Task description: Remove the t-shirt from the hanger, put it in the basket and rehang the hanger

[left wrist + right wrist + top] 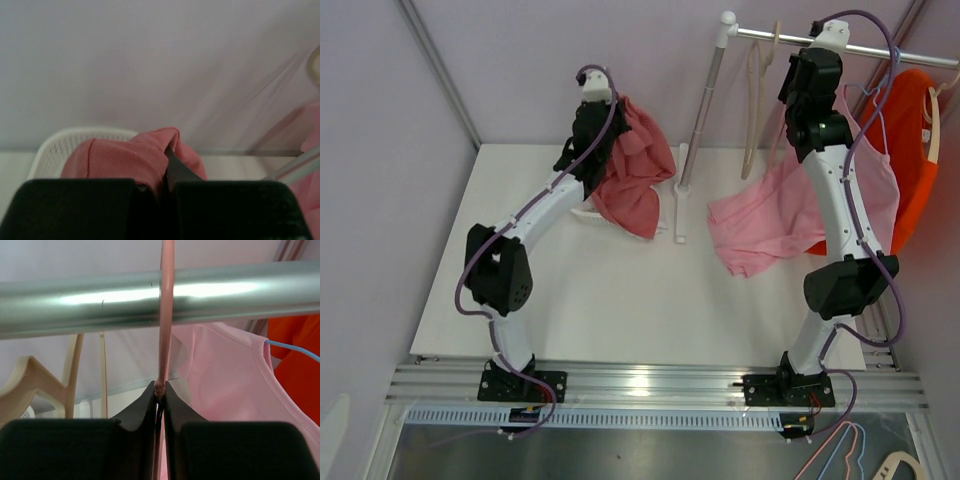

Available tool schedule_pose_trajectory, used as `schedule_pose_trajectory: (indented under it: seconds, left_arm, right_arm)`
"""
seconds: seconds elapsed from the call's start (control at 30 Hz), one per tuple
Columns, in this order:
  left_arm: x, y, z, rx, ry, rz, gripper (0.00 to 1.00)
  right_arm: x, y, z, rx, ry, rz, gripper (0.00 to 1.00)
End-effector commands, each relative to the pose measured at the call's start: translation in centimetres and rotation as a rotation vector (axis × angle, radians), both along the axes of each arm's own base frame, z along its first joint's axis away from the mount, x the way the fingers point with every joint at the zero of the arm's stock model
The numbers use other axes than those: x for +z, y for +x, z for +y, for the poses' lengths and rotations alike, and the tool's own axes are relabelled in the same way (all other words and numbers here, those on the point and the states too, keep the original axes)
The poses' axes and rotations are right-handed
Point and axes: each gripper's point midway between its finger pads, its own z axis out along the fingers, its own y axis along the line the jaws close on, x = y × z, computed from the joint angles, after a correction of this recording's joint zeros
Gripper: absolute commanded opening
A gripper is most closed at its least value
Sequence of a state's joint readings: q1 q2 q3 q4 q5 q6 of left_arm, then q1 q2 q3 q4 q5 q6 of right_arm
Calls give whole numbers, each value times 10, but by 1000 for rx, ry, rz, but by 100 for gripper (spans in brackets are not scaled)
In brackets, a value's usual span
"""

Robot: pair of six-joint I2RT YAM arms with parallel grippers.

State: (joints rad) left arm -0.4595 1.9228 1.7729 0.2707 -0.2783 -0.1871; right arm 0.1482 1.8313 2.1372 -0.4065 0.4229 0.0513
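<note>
A light pink t-shirt (770, 225) (230, 380) hangs from a thin pink hanger (166, 315), whose hook goes over the metal rail (880, 50) (250, 290). My right gripper (807, 48) (160, 387) is up at the rail, shut on the hanger's neck just under the hook. At the back left, my left gripper (616, 108) (167, 170) is shut on a fold of a darker rose-red shirt (635, 170) (125, 160), which droops onto the table over a white basket (588, 213) (55, 145).
An empty cream hanger (756, 100) (60, 375) hangs on the rail left of my right gripper. An orange garment (915, 150) (295, 355) hangs at the far right. The rail's white stand (695, 130) rises mid-table. Loose hangers (860, 460) lie below the front edge.
</note>
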Motion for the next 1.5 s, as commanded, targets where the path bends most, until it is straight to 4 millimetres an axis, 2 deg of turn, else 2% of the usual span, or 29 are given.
schedule_pose_trajectory:
  seconds: [0.0, 0.03, 0.1, 0.23, 0.27, 0.4, 0.47, 0.5, 0.53, 0.57, 0.6, 0.63, 0.67, 0.73, 0.77, 0.83, 0.87, 0.9, 0.93, 0.97, 1.0, 1.07, 1.2, 1.23, 1.27, 1.3, 1.33, 1.37, 1.47]
  left_arm:
    - [5, -41, 36, 129, -221, 48, 1]
    - [-1, -43, 45, 179, -229, 65, 1]
    - [-34, -46, 54, 236, -200, 151, 1]
    - [-79, -38, 65, 313, -132, 293, 1]
    - [-92, -40, 67, 321, -100, 351, 1]
    - [-128, -29, 68, 282, -144, 485, 1]
    - [-149, -26, 67, 248, -182, 549, 1]
    - [-157, -24, 65, 198, -252, 589, 1]
    - [-178, -23, 64, 175, -281, 636, 1]
    - [-186, -21, 62, 153, -330, 669, 1]
    - [-195, -20, 59, 92, -364, 712, 1]
    - [-217, -18, 56, 70, -371, 766, 1]
    - [-213, -12, 52, 33, -388, 769, 1]
    - [-231, -13, 46, -35, -411, 854, 4]
    - [-234, -3, 43, -51, -415, 866, 11]
    - [-246, -2, 38, -90, -417, 912, 20]
    - [-246, 0, 36, -102, -415, 921, 26]
    - [-252, 4, 34, -109, -415, 932, 34]
    - [-250, 7, 32, -118, -417, 930, 45]
    - [-253, 4, 30, -124, -419, 951, 71]
    - [-257, 6, 29, -119, -434, 967, 81]
    - [-253, 6, 26, -129, -464, 975, 94]
    - [-241, 1, 38, -76, -441, 926, 100]
    - [-225, -5, 42, -74, -436, 891, 99]
    - [-216, -7, 44, -73, -429, 867, 99]
    - [-216, -12, 47, -61, -421, 861, 99]
    - [-191, -14, 46, -81, -422, 806, 99]
    - [-197, -22, 48, -79, -405, 814, 100]
    - [-170, -36, 49, -80, -362, 741, 99]
  right_arm:
    - [39, -23, -3, 6, 9, -87, 13]
    - [40, -24, -4, 2, 8, -87, 14]
    - [41, -28, -7, -4, 6, -87, 18]
    - [49, -42, -9, -9, 17, -84, 40]
    - [45, -47, -10, -15, 19, -53, 45]
    - [60, -77, -24, -75, 30, -56, 45]
    - [65, -99, -44, -172, 29, -55, 45]
    - [66, -106, -52, -201, 28, -50, 45]
    - [67, -111, -60, -227, 33, -50, 45]
    - [65, -121, -79, -265, 61, -38, 45]
    - [65, -125, -86, -269, 79, -38, 45]
    - [64, -127, -90, -263, 93, -33, 46]
    - [63, -134, -108, -282, 105, -25, 58]
    - [61, -140, -117, -302, 117, -22, 71]
    - [60, -144, -126, -321, 116, -13, 72]
    - [57, -145, -132, -313, 123, -4, 74]
    - [56, -145, -134, -302, 129, 3, 75]
    - [53, -146, -145, -310, 134, 12, 75]
    - [50, -141, -140, -249, 146, 22, 75]
    - [47, -139, -140, -218, 148, 34, 77]
    - [43, -139, -147, -209, 148, 47, 79]
    - [34, -133, -147, -153, 148, 73, 84]
    - [24, -123, -153, -102, 149, 93, 85]
    - [22, -121, -155, -96, 141, 96, 84]
    - [24, -114, -148, -28, 117, 87, 84]
    - [23, -110, -145, 5, 109, 86, 84]
    - [26, -106, -143, 28, 99, 76, 83]
    - [22, -100, -140, 61, 94, 84, 83]
    - [17, -88, -138, 103, 85, 86, 83]
